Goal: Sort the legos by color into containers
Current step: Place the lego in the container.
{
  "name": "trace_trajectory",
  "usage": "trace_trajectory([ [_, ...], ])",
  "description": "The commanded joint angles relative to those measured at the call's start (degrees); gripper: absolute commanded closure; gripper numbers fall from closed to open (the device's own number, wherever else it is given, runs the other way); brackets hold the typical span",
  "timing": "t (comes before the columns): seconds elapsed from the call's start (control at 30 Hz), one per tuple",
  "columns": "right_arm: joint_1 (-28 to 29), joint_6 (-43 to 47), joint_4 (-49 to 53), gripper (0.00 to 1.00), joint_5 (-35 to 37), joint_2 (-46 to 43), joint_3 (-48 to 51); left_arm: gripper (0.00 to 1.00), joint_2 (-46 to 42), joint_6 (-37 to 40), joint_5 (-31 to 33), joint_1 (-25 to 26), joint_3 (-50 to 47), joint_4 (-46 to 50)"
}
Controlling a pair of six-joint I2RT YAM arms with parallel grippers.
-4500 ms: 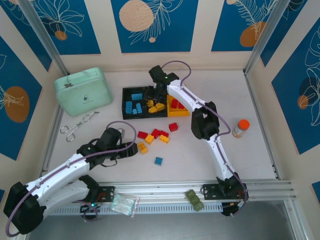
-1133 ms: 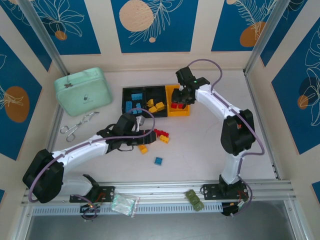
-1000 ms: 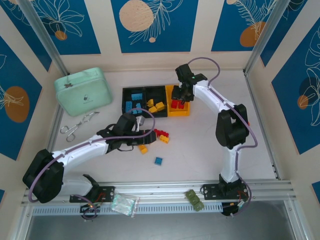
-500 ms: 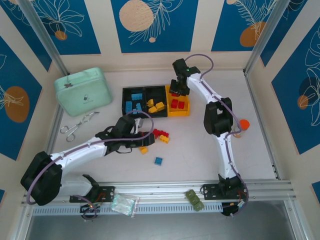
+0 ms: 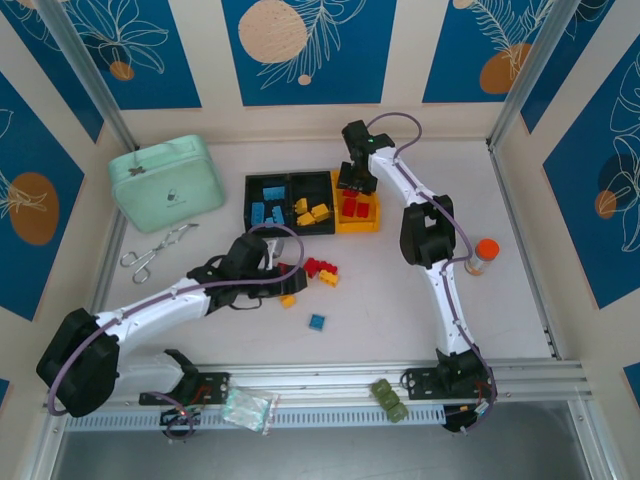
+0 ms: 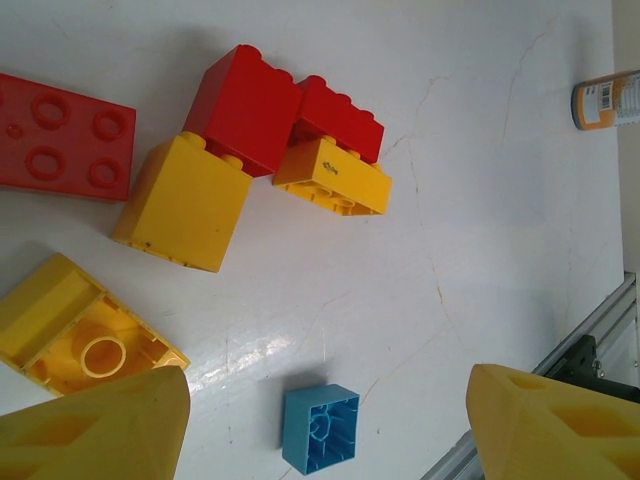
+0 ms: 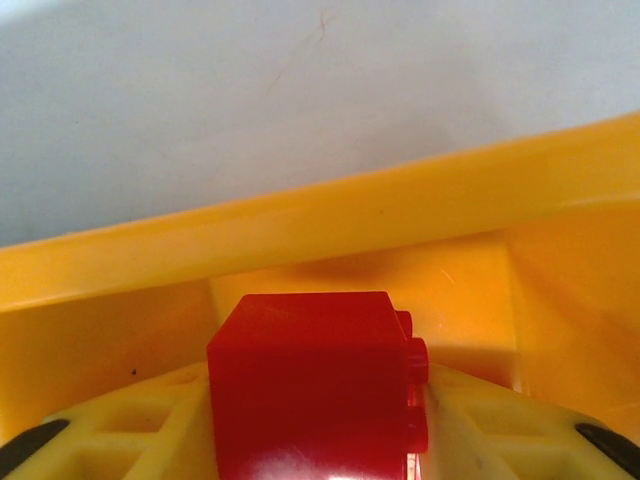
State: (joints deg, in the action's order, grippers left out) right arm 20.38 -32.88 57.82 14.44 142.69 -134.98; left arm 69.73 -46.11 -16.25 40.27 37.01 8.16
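Three joined containers sit mid-table: a black bin [image 5: 250, 196] holding blue legos [image 5: 268, 205], a black bin [image 5: 312, 178] holding yellow legos [image 5: 312, 212], and a yellow bin [image 5: 372, 222] holding red legos [image 5: 352, 207]. My right gripper [image 5: 352, 185] dips into the yellow bin's far end. In the right wrist view it [image 7: 315, 440] is opening around a red lego [image 7: 310, 380] just inside the bin wall [image 7: 300, 230]. My left gripper [image 5: 275, 282] hovers open over loose legos. A blue lego [image 6: 320, 427] lies between its fingertips [image 6: 100, 430], with red [image 6: 250, 105] and yellow [image 6: 185, 200] ones beyond.
A mint-green case [image 5: 166, 182] stands at the back left with metal scissors [image 5: 155, 250] in front of it. An orange-capped bottle [image 5: 482, 256] is right of the right arm. An olive toy [image 5: 389, 398] and a plastic bag [image 5: 247, 407] lie on the near rail.
The right arm has swung right and back, carrying the red lego to the yellow bin's far end. The left gripper has shifted toward the table's middle and stayed open.
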Motion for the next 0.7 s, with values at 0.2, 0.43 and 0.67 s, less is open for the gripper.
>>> trace_trajectory([
  [0.2, 0.2, -0.5, 1.5, 0.43, 1.2, -1.6, -0.7, 0.27, -1.2, -0.2, 0.8, 0.5, -0.5, 0.4],
  [0.43, 0.9, -0.1, 0.3, 0.44, 1.4, -6.3, 2.7, 0.27, -1.7, -0.2, 1.2, 0.5, -0.2, 1.0],
  [0.67, 3.2, 1.3, -8.1, 0.44, 0.3, -22.6, 20.2, 0.27, -5.1, -0.2, 4.1, 0.5, -0.7, 4.6],
])
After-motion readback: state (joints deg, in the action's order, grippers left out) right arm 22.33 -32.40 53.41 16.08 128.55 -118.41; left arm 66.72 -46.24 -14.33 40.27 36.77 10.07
